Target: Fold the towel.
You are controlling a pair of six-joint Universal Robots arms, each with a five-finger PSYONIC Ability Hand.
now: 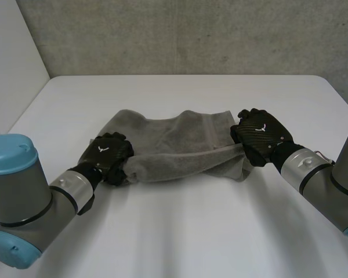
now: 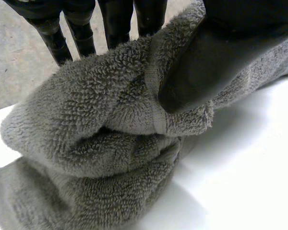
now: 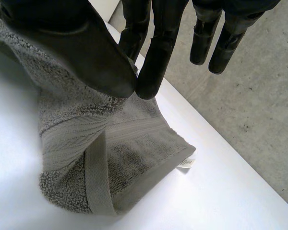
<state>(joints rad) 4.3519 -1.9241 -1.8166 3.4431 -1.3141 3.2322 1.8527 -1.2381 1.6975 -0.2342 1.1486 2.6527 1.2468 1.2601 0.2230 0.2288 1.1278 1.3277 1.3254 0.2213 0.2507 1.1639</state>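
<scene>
The grey towel (image 1: 174, 145) lies bunched across the middle of the white table (image 1: 180, 231), with its near edge stretched between the hands. The left hand (image 1: 107, 153) pinches the left end between thumb and fingers, and the right hand (image 1: 260, 134) pinches the right end likewise. It seems best to carry both ends forward evenly, keeping that edge taut.
</scene>
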